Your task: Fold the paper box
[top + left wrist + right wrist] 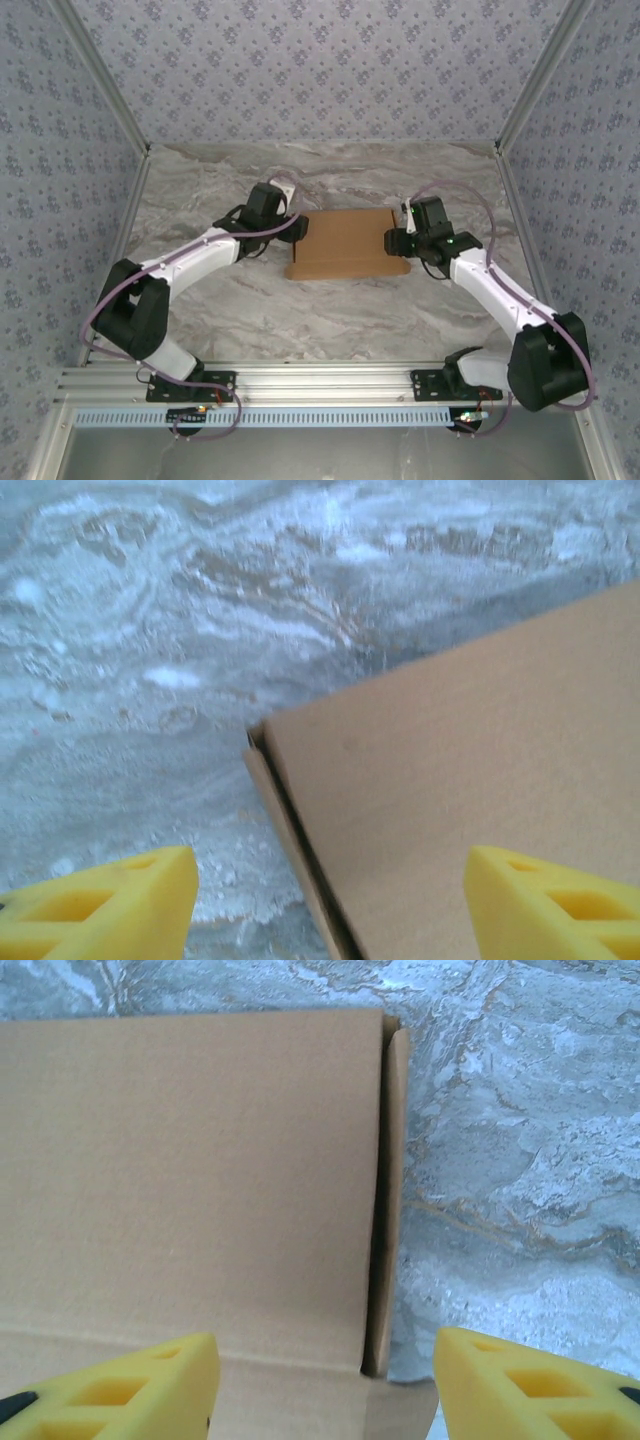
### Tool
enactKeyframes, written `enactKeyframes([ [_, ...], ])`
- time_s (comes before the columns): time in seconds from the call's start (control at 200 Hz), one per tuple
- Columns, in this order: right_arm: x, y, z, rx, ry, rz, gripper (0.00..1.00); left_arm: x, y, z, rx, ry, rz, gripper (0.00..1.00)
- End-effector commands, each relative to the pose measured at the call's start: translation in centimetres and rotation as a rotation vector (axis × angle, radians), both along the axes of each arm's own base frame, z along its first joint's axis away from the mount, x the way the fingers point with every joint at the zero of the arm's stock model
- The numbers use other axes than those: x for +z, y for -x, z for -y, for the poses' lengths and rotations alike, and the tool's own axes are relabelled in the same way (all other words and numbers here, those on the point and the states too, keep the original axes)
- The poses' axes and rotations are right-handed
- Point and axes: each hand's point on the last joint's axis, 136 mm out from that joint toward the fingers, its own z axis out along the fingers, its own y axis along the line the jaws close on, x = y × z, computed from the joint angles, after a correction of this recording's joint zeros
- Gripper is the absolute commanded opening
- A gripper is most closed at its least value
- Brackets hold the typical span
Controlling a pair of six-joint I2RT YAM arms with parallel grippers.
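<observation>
left arm (190, 262): reaches toward 1 o'clock | left hand (297, 229): fingers (110, 905) spread | right arm (490, 285): reaches toward 11 o'clock | right hand (398, 241): fingers (120, 1390) spread

I count one plain brown rectangular cardboard box (347, 243) on one grey-and-white marbled tabletop (300, 310). There are two white-and-black robot arms: one left arm (190, 262), one right arm (495, 290). Two grippers, the left gripper (330, 905) and the right gripper (325, 1385), each show two yellow wedge-shaped fingers (110, 905), four altogether.
</observation>
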Motion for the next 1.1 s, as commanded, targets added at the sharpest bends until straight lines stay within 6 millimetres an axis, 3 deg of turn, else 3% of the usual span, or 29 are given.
enactKeyframes([
  [0.0,-1.1,2.3,0.7,-0.006,0.053,-0.069,0.61,0.6,-1.3,0.2,-0.007,0.001,0.000,0.71],
  [0.135,-2.2,3.7,0.2,0.018,0.058,-0.110,0.62,-0.5,-2.4,-0.1,0.006,0.027,-0.057,0.71],
  [0.3,-3.0,6.2,-0.6,0.073,0.064,-0.150,0.62,-0.9,-3.8,1.0,-0.054,0.023,-0.096,0.71],
  [0.49,-3.7,9.6,-4.6,0.231,-0.051,-0.210,0.62,-2.1,-5.6,3.3,-0.170,-0.009,-0.109,0.71],
  [0.655,-5.8,11.3,-7.8,0.352,-0.121,-0.275,0.62,-3.2,-7.2,5.5,-0.265,-0.028,-0.150,0.71],
  [0.85,-7.6,10.4,-9.3,0.384,-0.153,-0.304,0.61,-4.8,-7.5,7.0,-0.320,0.015,-0.293,0.70],
  [1.094,-6.7,6.8,-9.1,0.379,-0.223,-0.282,0.60,-5.4,-6.5,6.7,-0.342,0.117,-0.412,0.66],
])
